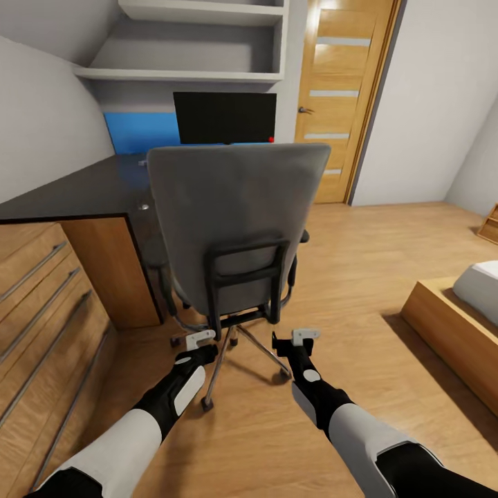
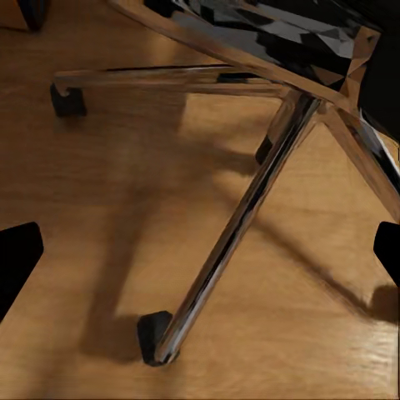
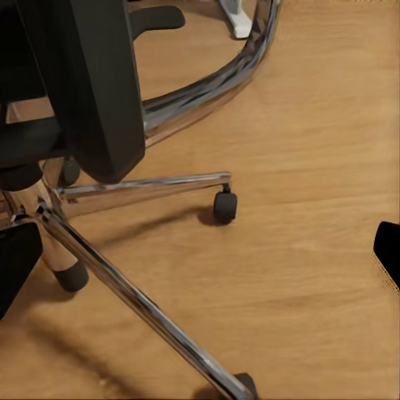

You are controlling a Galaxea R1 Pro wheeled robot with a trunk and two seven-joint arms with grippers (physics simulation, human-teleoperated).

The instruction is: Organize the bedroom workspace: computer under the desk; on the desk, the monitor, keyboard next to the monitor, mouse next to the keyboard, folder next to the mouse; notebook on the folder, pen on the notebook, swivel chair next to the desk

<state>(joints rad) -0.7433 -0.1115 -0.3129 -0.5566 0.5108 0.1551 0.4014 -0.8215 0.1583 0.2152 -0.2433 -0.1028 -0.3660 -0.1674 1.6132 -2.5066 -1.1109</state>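
The grey swivel chair (image 1: 235, 214) stands with its back toward me, not yet pushed up to the black desk (image 1: 83, 190). On the desk behind it stands the black monitor (image 1: 225, 117). Both arms reach low toward the chair's base. My left gripper (image 1: 195, 339) hangs open over a chrome leg (image 2: 250, 200) with a black caster (image 2: 154, 333). My right gripper (image 1: 299, 337) is open too, beside the star base (image 3: 125, 292) and a caster (image 3: 225, 204). The chair back hides its seat. The computer, keyboard, mouse, folder, notebook and pen are out of view.
A light wooden cabinet with long bar handles (image 1: 41, 311) lines the left side. White shelves (image 1: 200, 48) and a blue wall panel (image 1: 138, 131) sit above the desk. A wooden door (image 1: 346, 97) is behind, and a bed corner (image 1: 463, 304) at the right. Open wood floor (image 1: 360, 263) lies between.
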